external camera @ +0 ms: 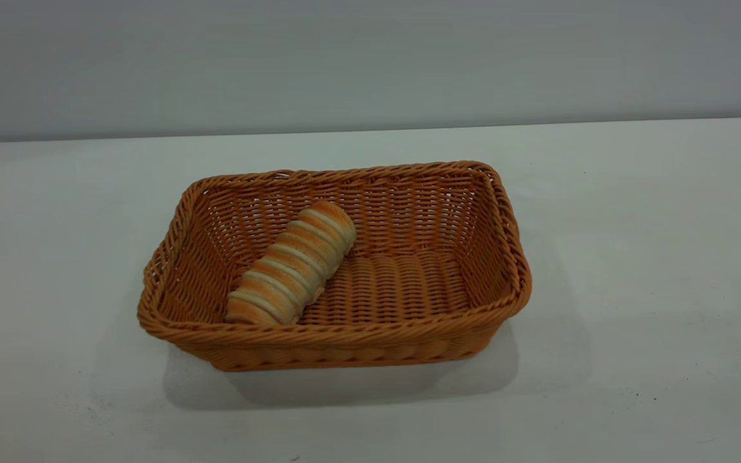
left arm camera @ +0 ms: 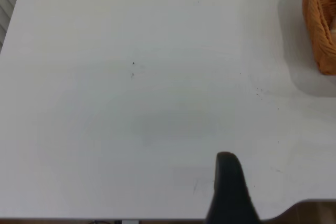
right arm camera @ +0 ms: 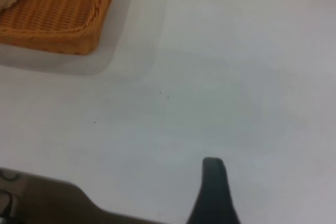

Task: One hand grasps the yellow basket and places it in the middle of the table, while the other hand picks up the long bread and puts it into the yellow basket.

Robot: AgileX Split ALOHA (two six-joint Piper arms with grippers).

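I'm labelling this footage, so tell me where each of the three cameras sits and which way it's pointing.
Exterior view: off the rig, looking down at the yellow basket on the table, long bread inside; no arm shows.
Left wrist view: on the left arm, looking across bare table; one dark fingertip shows.
Right wrist view: on the right arm, likewise; one fingertip shows.
Shared: all three see the basket.

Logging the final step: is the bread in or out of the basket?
In. The bread lies on the floor of the basket, slanted, one end leaning up against the far wall.
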